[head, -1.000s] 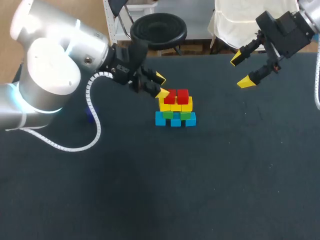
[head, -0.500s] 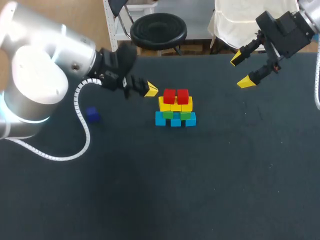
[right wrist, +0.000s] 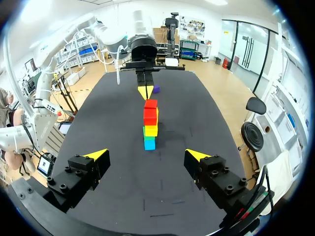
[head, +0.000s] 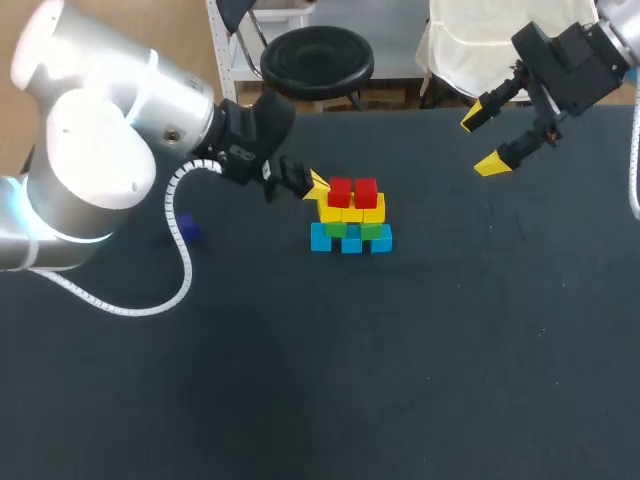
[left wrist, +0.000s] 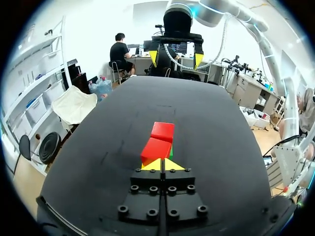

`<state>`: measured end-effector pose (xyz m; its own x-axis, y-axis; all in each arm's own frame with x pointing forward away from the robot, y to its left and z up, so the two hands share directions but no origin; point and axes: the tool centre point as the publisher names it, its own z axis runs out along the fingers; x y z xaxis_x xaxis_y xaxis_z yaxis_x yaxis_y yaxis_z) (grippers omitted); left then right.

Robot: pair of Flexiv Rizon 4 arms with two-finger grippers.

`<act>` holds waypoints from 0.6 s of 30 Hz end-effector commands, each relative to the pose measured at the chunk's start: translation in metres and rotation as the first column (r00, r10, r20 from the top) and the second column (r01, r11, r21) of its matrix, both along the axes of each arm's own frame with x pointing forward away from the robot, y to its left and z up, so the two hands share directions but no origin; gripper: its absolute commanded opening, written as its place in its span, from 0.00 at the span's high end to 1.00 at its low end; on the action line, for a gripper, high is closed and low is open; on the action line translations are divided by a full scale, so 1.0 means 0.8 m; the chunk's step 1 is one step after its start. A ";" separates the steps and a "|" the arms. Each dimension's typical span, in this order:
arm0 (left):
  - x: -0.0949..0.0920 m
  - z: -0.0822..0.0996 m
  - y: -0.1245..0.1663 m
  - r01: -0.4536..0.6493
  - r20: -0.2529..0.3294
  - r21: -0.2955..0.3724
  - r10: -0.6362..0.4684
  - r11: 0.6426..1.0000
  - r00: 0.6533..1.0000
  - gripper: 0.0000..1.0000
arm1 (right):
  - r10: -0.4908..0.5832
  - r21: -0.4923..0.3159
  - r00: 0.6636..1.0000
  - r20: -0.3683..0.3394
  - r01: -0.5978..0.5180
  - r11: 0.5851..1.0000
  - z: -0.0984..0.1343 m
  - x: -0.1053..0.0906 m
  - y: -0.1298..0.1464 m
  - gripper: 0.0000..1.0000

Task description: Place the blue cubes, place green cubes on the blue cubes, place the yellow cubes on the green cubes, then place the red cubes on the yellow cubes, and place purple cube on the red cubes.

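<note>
Hovering beside red cubes, left hand closed, empty; right hand open; purple cube apart.

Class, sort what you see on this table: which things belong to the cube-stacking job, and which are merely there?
Belonging to the job:
blue cubes
green cubes
yellow cubes
red cubes
purple cube
left claw
right claw

Merely there:
table

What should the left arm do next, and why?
Probably nudge the left red cube toward the other to close the gap, then move the left arm toward the purple cube, opening its jaws: they are shut and empty beside the red layer, which is placed, and the purple cube lies alone on the table.
</note>
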<state>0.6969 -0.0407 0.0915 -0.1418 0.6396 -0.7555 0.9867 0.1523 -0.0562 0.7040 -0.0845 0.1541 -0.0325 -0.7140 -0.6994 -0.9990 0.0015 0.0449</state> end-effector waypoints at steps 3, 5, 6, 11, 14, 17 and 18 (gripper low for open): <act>0.001 -0.002 0.002 0.000 -0.009 0.003 0.000 1.000 1.000 1.00 | -0.001 0.000 1.000 0.001 0.001 1.000 0.000 0.000 0.000 0.00; 0.000 -0.002 0.002 0.000 -0.012 0.001 0.000 1.000 1.000 1.00 | -0.001 0.000 1.000 0.001 0.001 1.000 0.000 0.000 0.000 0.00; 0.000 -0.002 0.002 0.000 -0.012 0.001 0.000 1.000 1.000 1.00 | -0.001 0.000 1.000 0.001 0.001 1.000 0.000 0.000 0.000 0.00; -0.004 0.000 -0.002 0.008 -0.014 -0.010 -0.008 1.000 1.000 1.00 | -0.001 0.000 1.000 0.001 0.001 1.000 0.000 0.000 0.000 0.00; -0.007 0.001 -0.004 0.013 -0.015 -0.013 -0.013 1.000 1.000 1.00 | -0.001 0.000 1.000 0.001 0.001 1.000 0.000 0.000 0.000 0.00; -0.011 -0.001 -0.006 0.022 -0.023 -0.015 -0.022 1.000 0.999 1.00 | -0.001 0.000 1.000 0.001 0.001 1.000 0.000 0.000 0.000 0.00; -0.012 -0.001 -0.006 0.024 -0.025 -0.015 -0.024 1.000 0.999 1.00 | -0.001 0.000 1.000 0.001 0.001 1.000 0.000 0.000 0.000 0.00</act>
<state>0.6876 -0.0459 0.0912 -0.1468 0.6337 -0.7595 0.9881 0.1300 -0.0825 0.7040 -0.0845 0.1541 -0.0325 -0.7140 -0.6994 -0.9990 0.0015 0.0449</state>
